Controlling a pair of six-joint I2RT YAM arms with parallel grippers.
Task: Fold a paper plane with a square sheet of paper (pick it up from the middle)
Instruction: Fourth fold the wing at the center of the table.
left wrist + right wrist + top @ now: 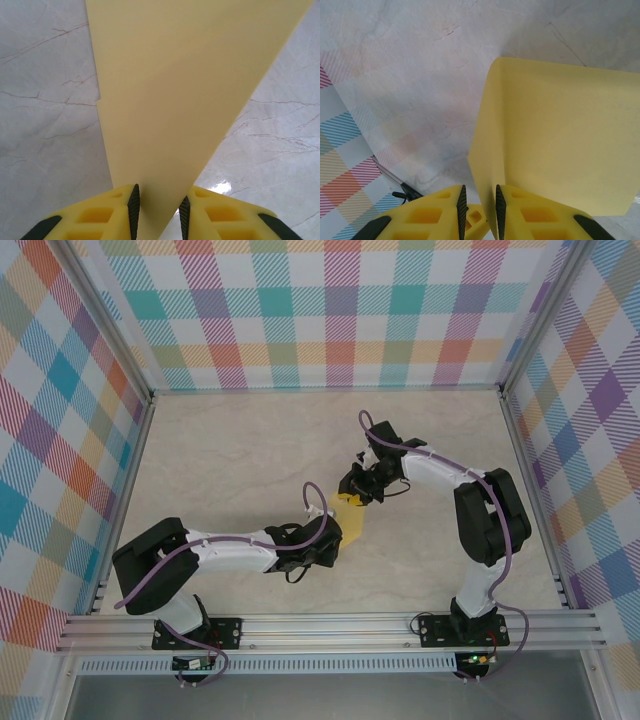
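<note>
Where the paper was: the paper (348, 520), plain yellow, sat about mid-table, right between the two grippers. From the shadow under it I'd say it was up off the table (220, 455), not lying flat.

Left gripper: the left gripper (159, 212) had the paper's narrow end running down between its pads (134, 204). The pads stood a little apart, and honestly I couldn't tell if they were biting or just straddling it.

Right gripper: the right gripper (480, 207) had a creased edge of the paper (560, 140) standing in its slot, tight against one pad (499, 205), with a sliver of gap on the other side. Narrow jaws, but whether that was a real pinch I couldn't tell either.

The bit that mattered: in the overhead view the paper's long axis ran from the left gripper (328, 537) up and away to the right gripper (360, 490). From the left wrist it fanned out wide straight ahead of the fingers. From the right wrist it bent off to one side.

Nearer arm: pretty much a tie, one at each end.

My guess: mid-fold, with one end steadied while the other got creased.

Worry: thin sheet, loose-looking grips, so it could slip or buckle.
</note>
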